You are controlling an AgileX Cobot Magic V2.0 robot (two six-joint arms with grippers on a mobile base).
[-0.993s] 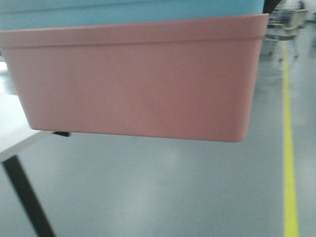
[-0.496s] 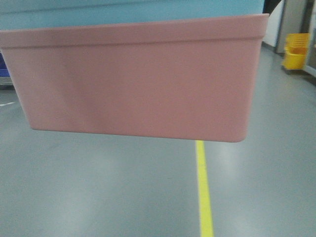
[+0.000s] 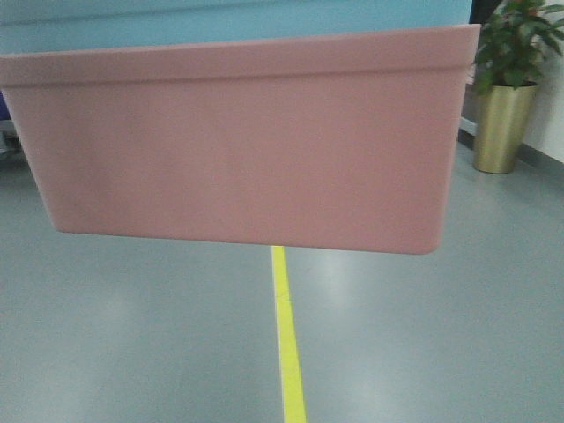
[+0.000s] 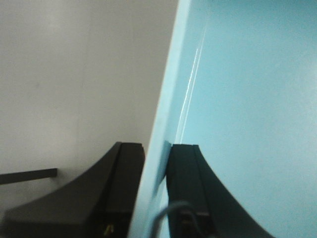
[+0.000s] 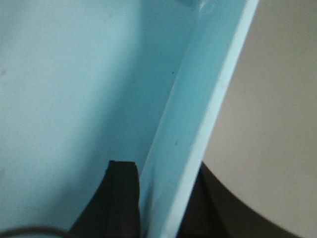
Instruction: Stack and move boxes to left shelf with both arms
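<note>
From the front, the pink box (image 3: 247, 141) fills the upper part of the view, hanging clear above the grey floor (image 3: 132, 335). The light blue box (image 3: 229, 18) sits nested inside it, and only a band of it shows above the pink rim. A yellow line (image 3: 289, 352) runs along the floor below the boxes. A potted plant (image 3: 507, 88) in a gold-coloured pot stands beyond their right end. Neither pincer shows in this view.

At the left wrist, the left pincer (image 4: 157, 151) is closed to a narrow gap on a side wall of the light blue box. One black finger (image 4: 124, 183) is on the outer face and the other is on the inner face, with the wall pinched between them. The box's pale blue interior spreads out past the inner finger. Past the outer finger lies a blurred beige surface, which I cannot identify, with a dark bar (image 4: 27, 174) across it.

At the right wrist, the right pincer (image 5: 161, 171) likewise clamps the blue wall. One finger (image 5: 121, 198) is inside the box and the other is a dark shape just outside the rim. The interior lies on the inner finger's side, and a blurred beige surface lies on the outer.
</note>
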